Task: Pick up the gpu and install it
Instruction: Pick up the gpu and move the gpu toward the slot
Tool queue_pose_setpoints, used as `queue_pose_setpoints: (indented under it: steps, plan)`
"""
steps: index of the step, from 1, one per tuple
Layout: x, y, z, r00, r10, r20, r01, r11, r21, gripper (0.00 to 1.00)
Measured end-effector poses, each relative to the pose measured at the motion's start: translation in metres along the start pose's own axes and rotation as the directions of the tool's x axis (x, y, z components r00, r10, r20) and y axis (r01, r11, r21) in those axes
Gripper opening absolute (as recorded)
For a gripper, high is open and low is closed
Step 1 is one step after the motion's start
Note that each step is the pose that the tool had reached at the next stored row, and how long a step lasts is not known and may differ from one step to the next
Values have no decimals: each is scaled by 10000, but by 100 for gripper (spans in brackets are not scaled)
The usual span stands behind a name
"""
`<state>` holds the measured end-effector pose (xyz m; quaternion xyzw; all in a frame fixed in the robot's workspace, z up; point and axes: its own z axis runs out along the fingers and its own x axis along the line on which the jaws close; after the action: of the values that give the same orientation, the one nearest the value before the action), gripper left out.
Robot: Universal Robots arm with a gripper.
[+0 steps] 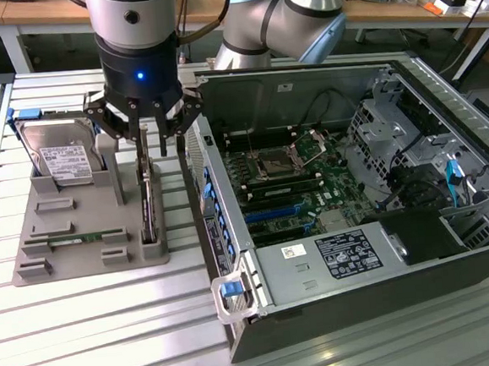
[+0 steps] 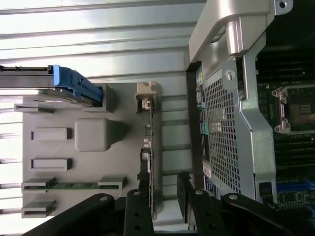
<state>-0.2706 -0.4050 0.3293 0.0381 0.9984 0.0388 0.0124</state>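
Slatted aluminium table point(image 1: 87, 331): you will find the gpu point(image 1: 146, 195) standing on edge in the grey holder point(image 1: 65, 212), beside the open computer case point(image 1: 287, 82). The gripper point(image 1: 152, 144) has its jaws apart, straddling the card's top edge.

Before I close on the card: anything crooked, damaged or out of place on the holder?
Nothing stands out. The gpu stands on edge, straight in its slot of the grey holder, with its top edge between the fingers of the open gripper. The hard drive and memory stick sit squarely in their slots.
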Motion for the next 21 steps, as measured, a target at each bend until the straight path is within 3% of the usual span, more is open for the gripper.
queue_pose_setpoints:
  steps: [21]
  plan:
    - [0, -46, 136, 10000, 2, -7, -2, 10000, -75, 36]
